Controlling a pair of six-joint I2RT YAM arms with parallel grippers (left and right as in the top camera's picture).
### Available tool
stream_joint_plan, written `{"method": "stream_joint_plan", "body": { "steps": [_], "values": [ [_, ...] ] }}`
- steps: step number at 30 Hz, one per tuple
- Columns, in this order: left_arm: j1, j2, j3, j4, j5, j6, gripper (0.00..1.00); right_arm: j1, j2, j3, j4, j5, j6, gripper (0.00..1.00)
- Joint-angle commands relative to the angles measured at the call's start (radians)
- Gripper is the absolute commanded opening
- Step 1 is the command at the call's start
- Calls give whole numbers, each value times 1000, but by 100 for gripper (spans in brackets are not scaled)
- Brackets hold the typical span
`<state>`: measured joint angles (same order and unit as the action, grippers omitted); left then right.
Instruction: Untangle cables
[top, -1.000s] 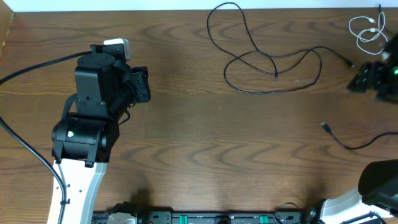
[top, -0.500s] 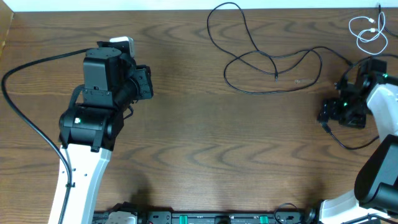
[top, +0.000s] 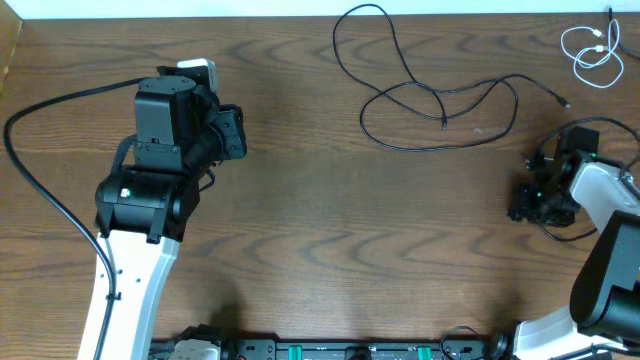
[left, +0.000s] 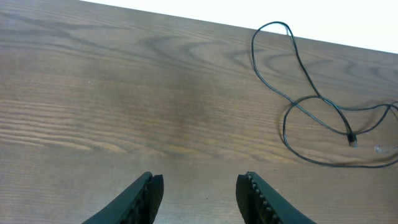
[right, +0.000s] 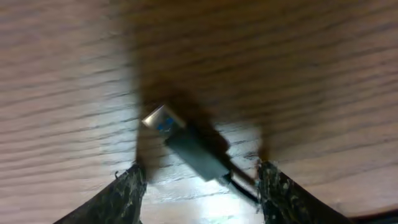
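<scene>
The long black cable (top: 440, 92) lies in loose loops at the back middle of the table; it also shows in the left wrist view (left: 311, 102). The white cable (top: 594, 48) lies coiled at the back right corner, apart from the black one. My right gripper (top: 528, 200) is low over the table at the right, open, with a black cable's USB plug (right: 186, 146) lying between its fingers (right: 199, 180), untouched. My left gripper (top: 230, 135) is open and empty (left: 199, 183), raised at the left and far from both cables.
A thick black wire (top: 60, 110) runs from the left arm across the table's left side. The table's back edge (top: 200, 18) meets a white wall. Bare wood (top: 350, 230) spans the middle.
My right arm has swung from the back right edge toward the front and come down over the USB plug. My left arm shifted slightly and then stayed still.
</scene>
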<state>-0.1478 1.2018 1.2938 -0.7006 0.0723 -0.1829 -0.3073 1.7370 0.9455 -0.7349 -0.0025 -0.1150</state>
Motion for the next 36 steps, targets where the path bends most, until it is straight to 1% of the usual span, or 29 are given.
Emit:
{"method": "stream_joint_plan", "body": {
  "steps": [1,3,4,5,7,8,11,14,15,17,22,23,24,26,29,30,33,36],
  "values": [
    [0,1,18,-1,-13,6,44,5,-16,-53,42,27,-6,52],
    [0,1,18,-1,-12,6,44,5,-16,-74,61,27,-6,45],
    [0,1,18,-1,-13,6,44,5,-16,-80,63,27,-6,33],
    [0,1,18,-1,-13,6,44,5,-16,-81,63,29,-6,27],
    [0,1,18,-1,-13,6,44,5,-16,-81,80,38,4,7],
    [0,1,18,-1,-13,6,44,4,-16,-80,94,38,18,2],
    [0,1,18,-1,-13,6,44,-25,-17,-62,170,37,143,1],
    [0,1,18,-1,-13,6,44,-57,-17,-13,203,35,219,1],
    [0,1,17,-1,-13,6,44,-75,-17,32,212,26,235,1],
    [0,1,18,-1,-13,6,44,-97,-17,95,220,4,235,1],
    [0,1,18,3,-13,6,44,-172,-17,348,243,-64,235,1],
    [0,1,17,6,-12,6,44,-185,-17,383,270,-63,235,1],
    [0,1,18,13,-12,6,44,-202,-17,415,335,-63,235,1],
    [0,2,18,18,-13,6,44,-218,-16,420,443,-60,236,1],
    [0,9,18,27,-12,5,44,-236,0,420,595,-24,282,1],
    [0,16,18,28,-12,5,44,-241,23,420,673,12,299,1],
    [0,33,18,28,-10,2,44,-242,86,420,767,152,332,1],
    [0,53,17,28,-8,2,44,-250,159,425,805,244,340,1]
  ]
}}
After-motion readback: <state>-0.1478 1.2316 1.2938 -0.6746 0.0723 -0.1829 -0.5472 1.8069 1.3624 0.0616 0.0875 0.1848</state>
